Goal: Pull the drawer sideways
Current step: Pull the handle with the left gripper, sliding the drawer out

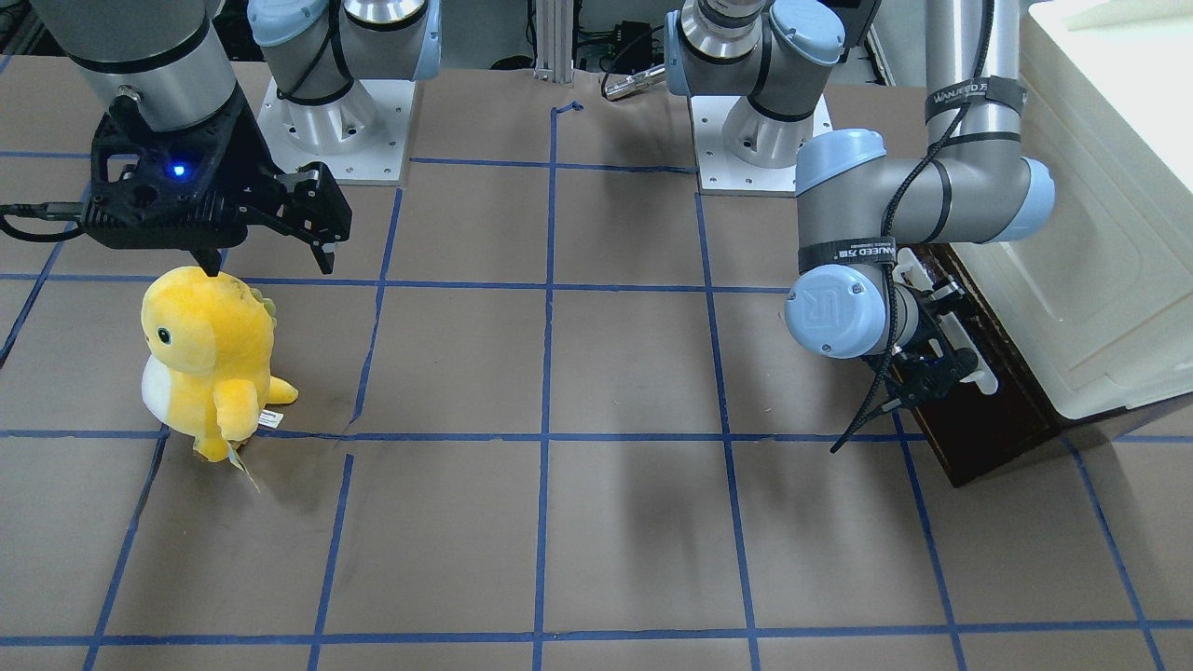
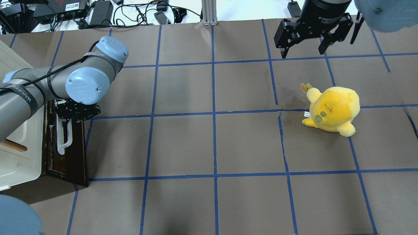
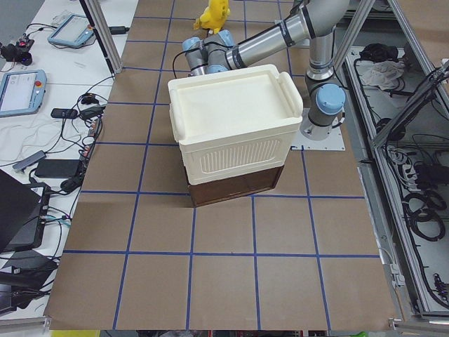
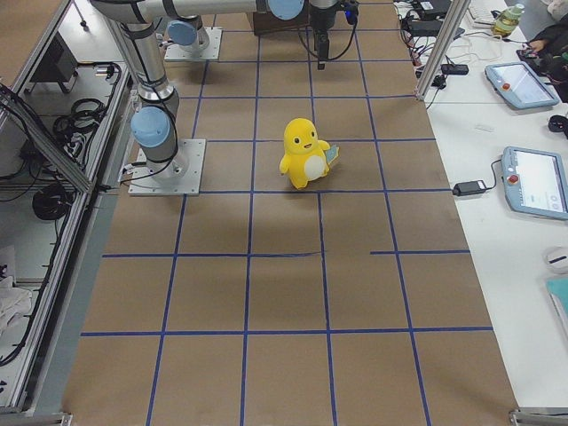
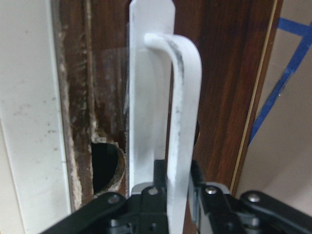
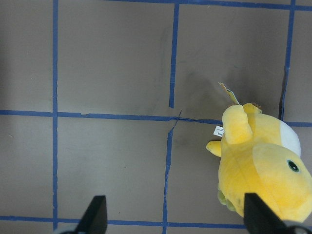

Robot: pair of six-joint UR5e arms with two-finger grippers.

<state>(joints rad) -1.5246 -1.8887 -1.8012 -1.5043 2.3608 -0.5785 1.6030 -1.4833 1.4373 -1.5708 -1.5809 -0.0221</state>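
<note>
The drawer [image 2: 75, 153] shows its dark brown front at the table's left end, under a cream-white cabinet [image 2: 19, 156]. Its long white bar handle [image 2: 63, 140] runs along the front. My left gripper [image 2: 70, 117] is shut on the handle's far end. In the left wrist view the fingers [image 5: 158, 175] clamp the white handle [image 5: 183, 97] against the brown front [image 5: 224, 73]. The pale inside of the drawer is hidden. In the front-facing view the left gripper [image 1: 932, 359] sits at the handle [image 1: 979, 373]. My right gripper [image 2: 302, 52] hangs open and empty, far from the drawer.
A yellow plush toy [image 2: 333, 109] stands on the brown table just below the right gripper [image 1: 270, 261]; it also shows in the right wrist view [image 6: 263, 161]. The cabinet [image 1: 1100, 280] fills the table's left end. Blue tape lines grid the table.
</note>
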